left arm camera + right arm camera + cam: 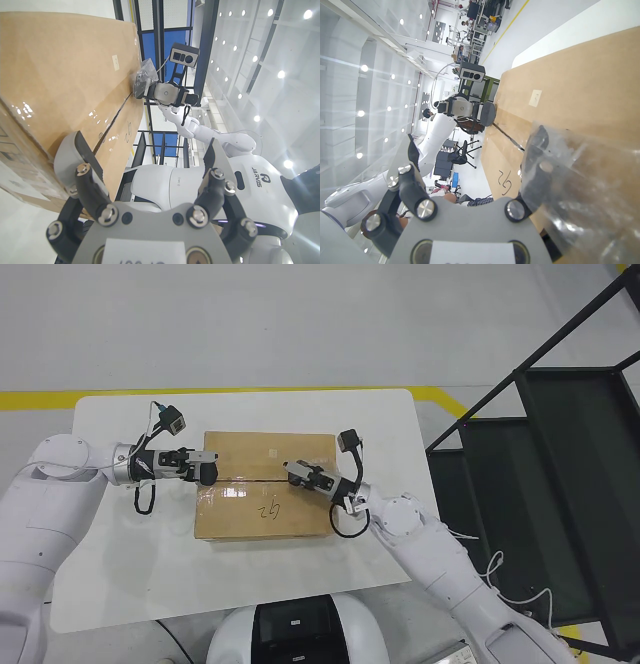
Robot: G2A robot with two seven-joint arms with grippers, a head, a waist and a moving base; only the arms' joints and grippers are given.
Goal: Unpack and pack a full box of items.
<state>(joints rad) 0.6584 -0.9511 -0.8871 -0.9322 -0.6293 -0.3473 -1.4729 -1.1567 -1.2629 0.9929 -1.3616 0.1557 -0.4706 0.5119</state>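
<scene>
Brown rectangular cardboard box (265, 499), taped shut, sits on the white counter (120, 564) between the hands. Left hand (206, 470) is spread at one end of the seam (245, 478), right hand (292, 472) spread at the other, a clear plastic bag (582, 175) draped on it. Looks stiff, likely heavy: grip flap edges.

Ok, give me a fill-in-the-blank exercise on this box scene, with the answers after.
1. The cardboard box rests on a white ___.
2. Its top flaps are ___, meeting at a middle seam.
3. The left tool, by the box's end, is ___.
4. A clear ___ bag hangs at the right tool.
Missing words: table; shut; open; plastic.
</scene>
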